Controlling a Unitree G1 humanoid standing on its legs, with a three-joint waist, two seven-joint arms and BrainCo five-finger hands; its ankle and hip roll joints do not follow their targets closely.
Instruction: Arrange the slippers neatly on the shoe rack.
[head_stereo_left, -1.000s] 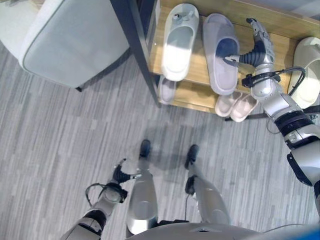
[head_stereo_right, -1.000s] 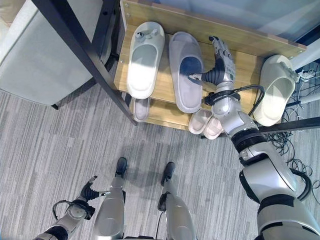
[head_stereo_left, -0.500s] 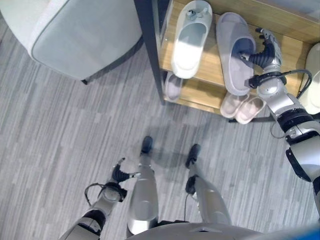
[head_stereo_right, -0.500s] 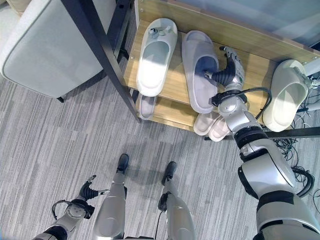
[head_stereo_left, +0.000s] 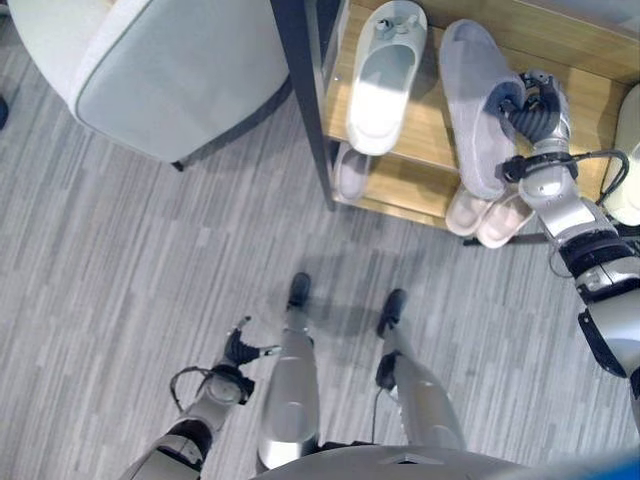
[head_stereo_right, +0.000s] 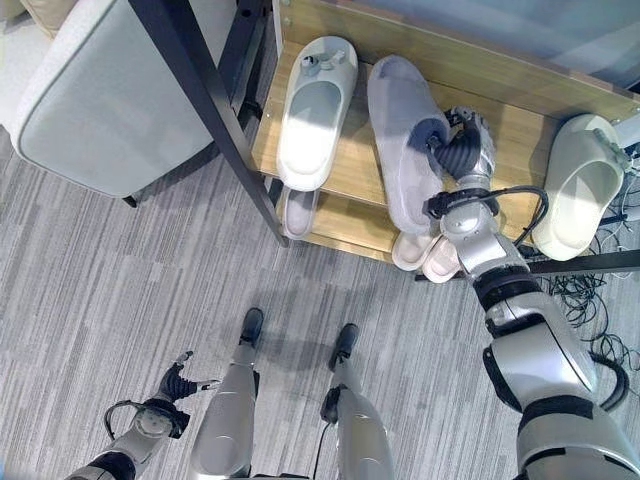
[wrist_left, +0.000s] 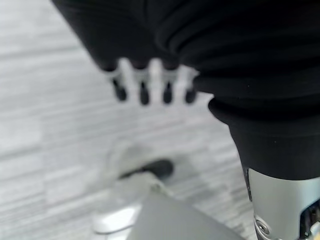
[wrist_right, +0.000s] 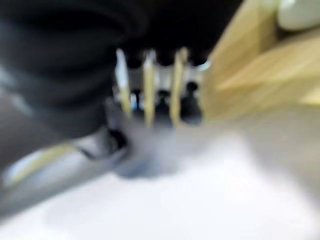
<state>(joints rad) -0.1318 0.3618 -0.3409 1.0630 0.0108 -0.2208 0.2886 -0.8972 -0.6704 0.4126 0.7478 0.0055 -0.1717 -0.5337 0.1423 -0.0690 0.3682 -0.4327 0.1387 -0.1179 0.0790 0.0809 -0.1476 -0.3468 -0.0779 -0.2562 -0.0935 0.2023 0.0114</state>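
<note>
Since a second ago the right hand (head_stereo_right: 462, 150) has curled from flat beside the grey slipper (head_stereo_right: 402, 140) to gripping its strap edge, and that slipper has tilted. It lies on the shoe rack's top shelf (head_stereo_right: 345, 205), at nine o'clock from the hand, long axis twelve-to-six, toe at twelve. The white slipper (head_stereo_right: 315, 110) lies at an angle beside it. The left hand (head_stereo_left: 240, 350) hangs relaxed over the floor, far off.

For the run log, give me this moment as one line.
right hand: fingers curled on grey slipper | shoe rack top shelf | left hand: idle, low
</note>
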